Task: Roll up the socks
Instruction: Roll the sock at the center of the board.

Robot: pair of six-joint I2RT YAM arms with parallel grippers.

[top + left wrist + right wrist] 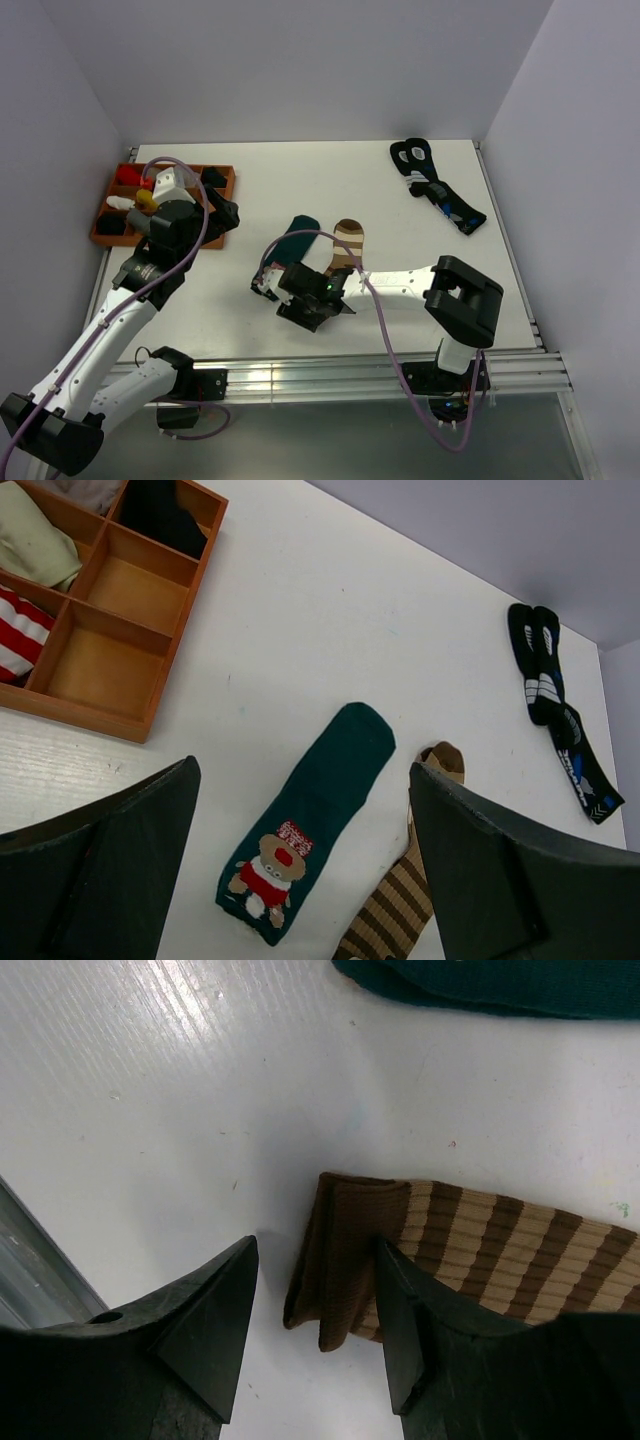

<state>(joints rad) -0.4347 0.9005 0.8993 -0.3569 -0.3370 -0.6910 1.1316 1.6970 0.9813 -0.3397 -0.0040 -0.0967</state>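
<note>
Brown striped sock [349, 240] is lying flat near the worktop's [300, 180] centre, toe pointing to 12 o'clock, green sock [320, 800] just beside it at 9 o'clock. It is looking light, soft and floppy knit, likely to bunch rather than slide. The folded cuff at 6 o'clock is the place to take hold. Right gripper [318, 1260] is straddling that cuff, half open and closing. Left gripper [302, 772] is hanging wide apart, empty. No writing is reading clearly; the green sock's small red patch is illegible.

Striped sock [480, 1250] — brown, cream bands. Neighbour sock [320, 790] dark green, red-white bear figure. Far socks [540, 670] black — blue-white marks.
</note>
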